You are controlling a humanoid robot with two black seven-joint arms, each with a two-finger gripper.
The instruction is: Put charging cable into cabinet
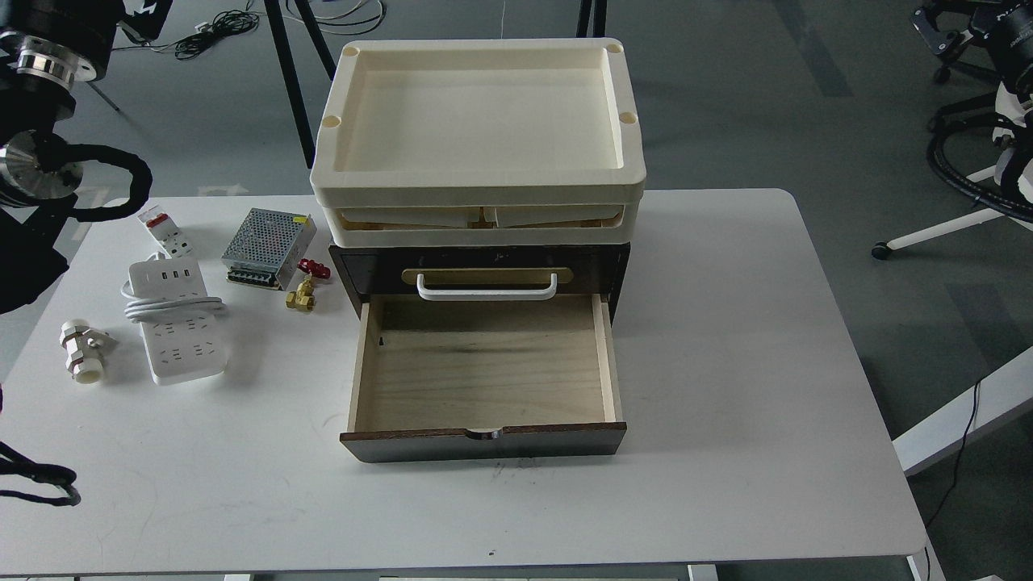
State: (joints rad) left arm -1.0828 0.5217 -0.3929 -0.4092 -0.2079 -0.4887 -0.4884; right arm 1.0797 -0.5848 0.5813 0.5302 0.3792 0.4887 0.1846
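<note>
One drawer of the cabinet (484, 355) stands pulled out toward me, its pale wood floor bare, while the drawer above it is closed behind its white bar handle (487, 288). Cream trays (479, 129) are stacked on top of the dark unit. The power strip (177, 319) lies flat on the white table (726, 387), well to the left of the cabinet, with its thick cord wrapped across the middle of the strip. Just behind it sits a small white block with a red switch (165, 230), and to its right the perforated metal power-supply box (269, 248). A brass valve with a red handle (305, 286) rests between that box and the cabinet, and a white pipe fitting (83, 351) lies near the table's left edge. I see only thick joints of my left arm (44, 121) at the upper left; neither gripper is in my view, so I can't report whether the fingers are apart or together.
</note>
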